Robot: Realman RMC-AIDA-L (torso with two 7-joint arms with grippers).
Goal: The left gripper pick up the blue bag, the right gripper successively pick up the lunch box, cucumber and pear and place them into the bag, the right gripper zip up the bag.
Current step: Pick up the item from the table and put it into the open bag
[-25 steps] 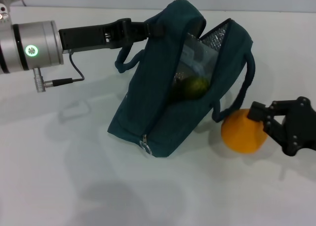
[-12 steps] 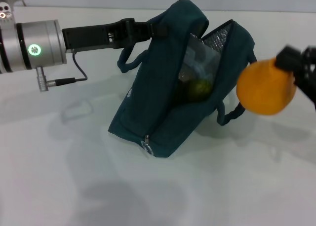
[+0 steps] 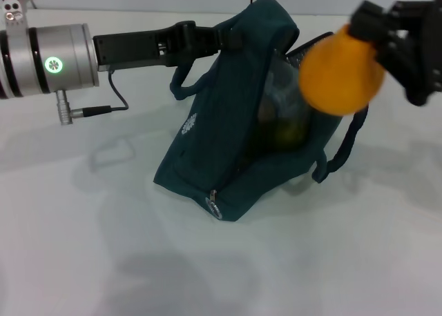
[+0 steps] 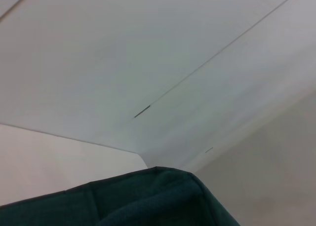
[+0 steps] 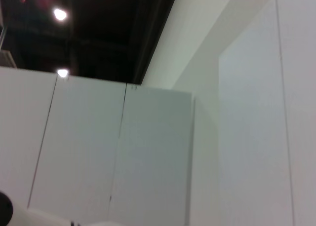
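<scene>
White worktop (image 3: 103, 261): left gripper (image 3: 219, 38) clamps blue bag (image 3: 228, 136) top, fingertips hidden; right gripper (image 3: 387, 43) grips pear (image 3: 340, 76) above bag mouth; cucumber (image 3: 286, 131) dim inside.

Up close on the left wrist view, and the only task item showing is the blue bag (image 4: 158, 199), a rounded hump of dark teal fabric rising from the lower edge of the picture. A soft fold runs across its top, with one darker crease curving down through the middle. Behind it stand pale wall panels (image 4: 148, 63), meeting at thin dark seam lines that slant across the picture. No gripper fingers show in this view at all.
</scene>
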